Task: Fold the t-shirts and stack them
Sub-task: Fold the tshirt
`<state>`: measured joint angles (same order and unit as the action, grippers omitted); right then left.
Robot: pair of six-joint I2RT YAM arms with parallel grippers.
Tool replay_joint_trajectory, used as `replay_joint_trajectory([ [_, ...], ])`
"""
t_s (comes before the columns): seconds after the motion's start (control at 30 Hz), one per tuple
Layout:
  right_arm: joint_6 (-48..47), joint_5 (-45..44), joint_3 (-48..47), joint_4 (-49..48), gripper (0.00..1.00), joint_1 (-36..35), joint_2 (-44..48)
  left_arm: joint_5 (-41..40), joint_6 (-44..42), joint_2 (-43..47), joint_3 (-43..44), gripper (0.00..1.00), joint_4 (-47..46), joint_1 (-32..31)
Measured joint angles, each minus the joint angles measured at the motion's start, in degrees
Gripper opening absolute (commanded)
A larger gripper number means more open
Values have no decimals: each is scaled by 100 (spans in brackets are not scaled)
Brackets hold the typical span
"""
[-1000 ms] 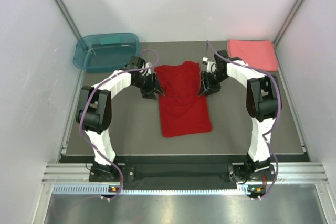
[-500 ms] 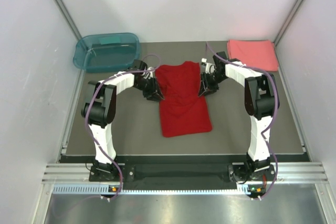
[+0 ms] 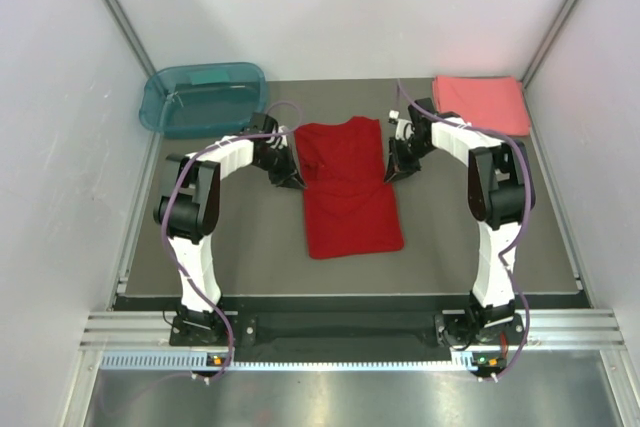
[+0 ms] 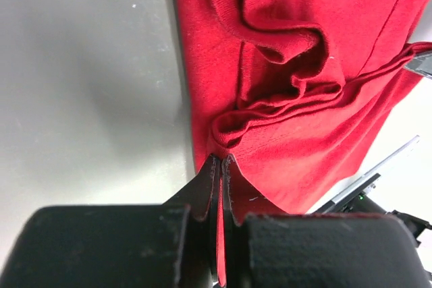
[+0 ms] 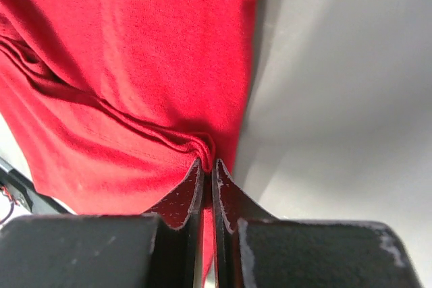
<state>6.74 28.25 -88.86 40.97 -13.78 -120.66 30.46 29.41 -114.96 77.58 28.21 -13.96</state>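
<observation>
Tabletop (image 3: 250,237), one red t-shirt (image 3: 348,192), one pink t-shirt (image 3: 482,102)

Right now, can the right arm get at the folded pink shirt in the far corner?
Probably not at once. The right gripper is shut on the edge of the red shirt, so it must let go first. The pink shirt lies close beside that arm, with nothing between them.

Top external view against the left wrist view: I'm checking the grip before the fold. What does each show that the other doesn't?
Only the top external: the folded coral-pink t-shirt and the teal tub at the far corners. Only the left wrist: the left tool shut on a bunched cloth edge, seen close up. Both: the deep red t-shirt.
</observation>
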Motion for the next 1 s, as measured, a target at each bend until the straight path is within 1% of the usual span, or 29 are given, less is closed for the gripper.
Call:
replay_joint_trajectory([
  [0.1,46,-46,35,-17,0,9,42,-52,-9,0,0,0,7,2],
  [0.17,57,-31,35,-44,3,9,46,-61,-24,0,0,1,9,2],
  [0.2,63,-15,35,-50,6,9,46,-72,-33,0,4,13,17,2],
  [0.23,79,2,33,-50,11,9,44,-85,-74,-9,22,18,44,2],
  [0.27,94,15,26,-48,20,9,44,-107,-87,-11,44,25,70,2],
  [0.3,111,24,22,-52,23,9,44,-151,-92,-11,68,38,98,2],
  [0.33,118,17,11,-50,27,9,44,-192,-133,-13,103,43,140,4],
  [0.37,120,7,-20,-42,35,11,39,-260,-144,-13,155,46,210,9],
  [0.43,131,-37,-79,-26,41,17,39,-428,-181,-13,273,52,352,15],
  [0.47,131,-96,-127,11,45,17,39,-503,-205,-13,321,52,404,17],
  [0.53,122,-249,-212,103,51,20,42,-680,-273,2,420,53,557,22],
  [0.63,76,-494,-240,258,54,20,111,-863,-411,144,420,54,804,31],
  [0.73,48,-693,-109,380,55,20,372,-940,-527,555,197,54,925,31],
  [0.83,35,-772,219,452,54,17,857,-916,-564,1320,-310,52,970,31],
  [0.93,48,-715,341,470,49,-28,1198,-667,-507,1961,-728,47,850,20],
  [0.97,79,-638,341,422,43,-46,1241,-474,-413,2090,-807,43,754,11],
  [1.0,98,-538,337,372,40,-68,1261,-372,-356,2103,-817,42,664,-9],
])
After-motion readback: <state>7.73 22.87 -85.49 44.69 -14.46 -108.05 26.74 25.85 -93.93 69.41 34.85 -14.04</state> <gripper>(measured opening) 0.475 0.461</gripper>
